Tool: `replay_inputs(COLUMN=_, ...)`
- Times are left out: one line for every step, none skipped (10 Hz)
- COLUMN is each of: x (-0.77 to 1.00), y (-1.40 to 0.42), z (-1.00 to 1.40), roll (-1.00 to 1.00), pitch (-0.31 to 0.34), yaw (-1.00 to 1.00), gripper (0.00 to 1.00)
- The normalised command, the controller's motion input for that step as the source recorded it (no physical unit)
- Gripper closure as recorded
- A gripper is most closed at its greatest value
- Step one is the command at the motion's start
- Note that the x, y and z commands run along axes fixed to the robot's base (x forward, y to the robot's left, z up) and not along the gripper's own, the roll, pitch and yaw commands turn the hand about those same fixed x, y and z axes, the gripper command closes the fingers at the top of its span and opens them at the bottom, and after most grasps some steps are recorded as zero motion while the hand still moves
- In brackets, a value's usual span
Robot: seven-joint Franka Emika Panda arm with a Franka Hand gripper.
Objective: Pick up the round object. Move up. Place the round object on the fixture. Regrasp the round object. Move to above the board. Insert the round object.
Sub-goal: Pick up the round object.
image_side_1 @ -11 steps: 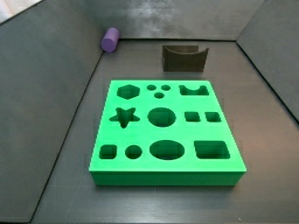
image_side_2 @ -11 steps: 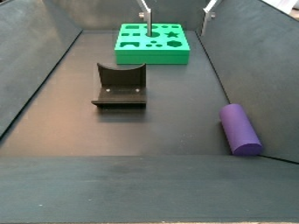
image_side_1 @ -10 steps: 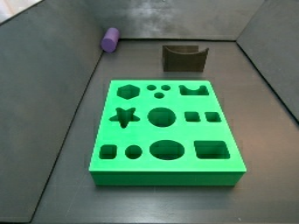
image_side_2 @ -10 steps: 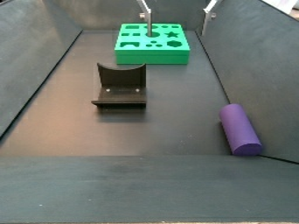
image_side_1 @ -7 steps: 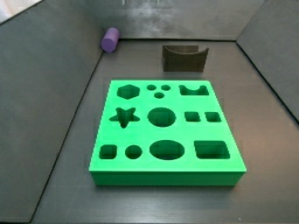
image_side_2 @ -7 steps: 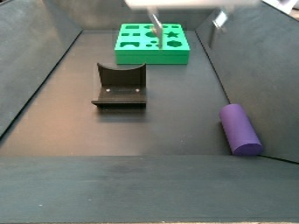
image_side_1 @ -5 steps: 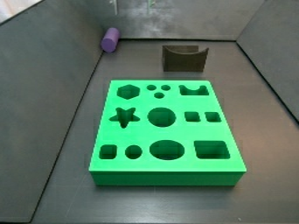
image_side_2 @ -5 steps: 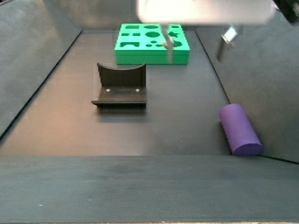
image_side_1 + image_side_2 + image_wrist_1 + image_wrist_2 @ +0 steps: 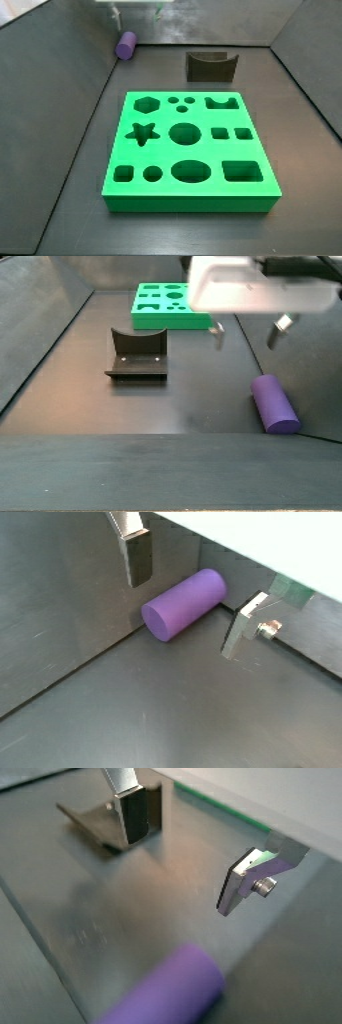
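The gripper hung above the purple peg, fingers apart and empty. The peg lay against the wall; a descending finger could strike that wall and miss.

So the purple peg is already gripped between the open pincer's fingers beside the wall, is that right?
Not quite: the purple peg lies on the floor beside the wall, ungripped. In a wrist view the open pincer hangs above it, fingers clear of it.
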Motion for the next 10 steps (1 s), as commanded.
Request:
replay_inputs(x=-0.65, y=0.29, z=-0.53, roll=0.10, pitch=-0.101, yaw=0.00, gripper=0.00)
replay_inputs(x=-0.41, y=0.36, z=-0.49, roll=0.03, pitch=-0.123, yaw=0.00, gripper=0.00)
replay_inputs(x=0.00, y=0.46, z=-0.57, roll=0.00, pitch=-0.106, yaw=0.10, gripper=0.00)
replay_inputs(x=0.00, y=0.43, z=-0.82, roll=0.00, pitch=-0.134, yaw=0.12, gripper=0.00)
replay_inputs(x=-0.01, y=0.38, z=-0.86, roll=0.00, pitch=-0.183, yaw=0.12, gripper=0.00)
replay_inputs(x=0.00, y=0.33, z=-0.89, roll=0.00, pitch=-0.171, yaw=0.10, gripper=0.00)
replay_inputs(x=-0.09, y=0.23, z=-0.96, roll=0.03, pitch=-0.156, yaw=0.06, gripper=0.00)
replay_inputs(x=-0.11, y=0.10, z=-1.00, roll=0.05, pitch=-0.119, yaw=0.01, gripper=0.00)
replay_inputs(x=-0.01, y=0.00, z=-1.00, roll=0.06, pitch=-0.089, yaw=0.00, gripper=0.00)
replay_inputs(x=0.00, y=0.00, z=-1.00, roll=0.05, pitch=-0.069, yaw=0.00, gripper=0.00)
